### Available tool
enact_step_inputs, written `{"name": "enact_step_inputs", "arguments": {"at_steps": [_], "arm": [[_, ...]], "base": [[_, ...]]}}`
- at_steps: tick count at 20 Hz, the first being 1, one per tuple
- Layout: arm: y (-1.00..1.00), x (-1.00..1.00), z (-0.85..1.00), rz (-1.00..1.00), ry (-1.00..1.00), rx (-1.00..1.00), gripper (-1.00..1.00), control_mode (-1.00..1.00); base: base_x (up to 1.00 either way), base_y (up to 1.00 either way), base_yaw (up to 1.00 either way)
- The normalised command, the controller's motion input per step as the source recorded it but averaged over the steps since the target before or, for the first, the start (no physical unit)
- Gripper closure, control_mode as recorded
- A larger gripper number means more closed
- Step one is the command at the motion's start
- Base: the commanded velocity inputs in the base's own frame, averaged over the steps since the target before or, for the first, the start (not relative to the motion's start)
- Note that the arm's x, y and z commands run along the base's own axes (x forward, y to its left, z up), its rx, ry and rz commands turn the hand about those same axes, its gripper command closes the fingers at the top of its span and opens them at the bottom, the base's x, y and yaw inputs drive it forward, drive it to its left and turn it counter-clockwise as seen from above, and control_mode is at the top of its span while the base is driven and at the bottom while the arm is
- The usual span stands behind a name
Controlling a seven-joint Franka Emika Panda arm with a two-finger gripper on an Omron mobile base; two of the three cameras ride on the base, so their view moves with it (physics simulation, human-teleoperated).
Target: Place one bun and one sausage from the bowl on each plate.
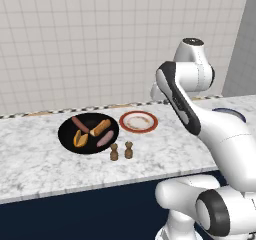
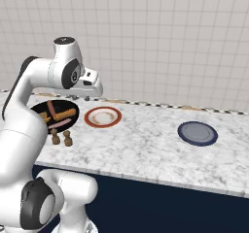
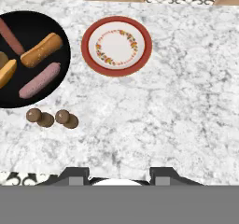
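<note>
The glossy black bowl (image 1: 67, 129) (image 3: 32, 27) (image 2: 41, 108) stands on the marble counter, left of centre. In it lie two buns (image 3: 41, 50) (image 3: 7, 73) and two sausages (image 3: 39, 80) (image 3: 9, 36). Just right of it sits the white plate (image 1: 138, 121) (image 3: 116, 45) (image 2: 102, 117) with a red-brown rim, bare. The dark blue plate (image 2: 197, 133) (image 1: 231, 113) lies far to the right, also bare. My gripper (image 3: 119, 177) (image 2: 87, 97) hangs high over the counter, pointing down, in front of the white plate. Its fingertips (image 3: 77, 175) stand apart with nothing between them.
Two small brown wooden shakers (image 3: 39, 117) (image 3: 66, 118) (image 1: 121, 151) stand side by side in front of the bowl, near the counter's front edge. A tiled wall closes the back. Bare marble lies between the two plates.
</note>
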Motion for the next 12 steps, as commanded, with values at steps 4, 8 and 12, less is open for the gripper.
{"name": "enact_step_inputs", "arguments": {"at_steps": [4,8,12], "arm": [[0.37,0.00,-0.06,-0.03,0.00,0.00,-1.00,-1.00],[0.98,0.22,-0.17,-0.15,0.00,0.00,-1.00,-1.00],[0.80,0.06,-0.23,-0.22,0.00,0.01,-1.00,-1.00]], "base": [[0.00,0.00,0.00],[0.00,0.00,0.00],[0.00,0.00,0.00]]}}
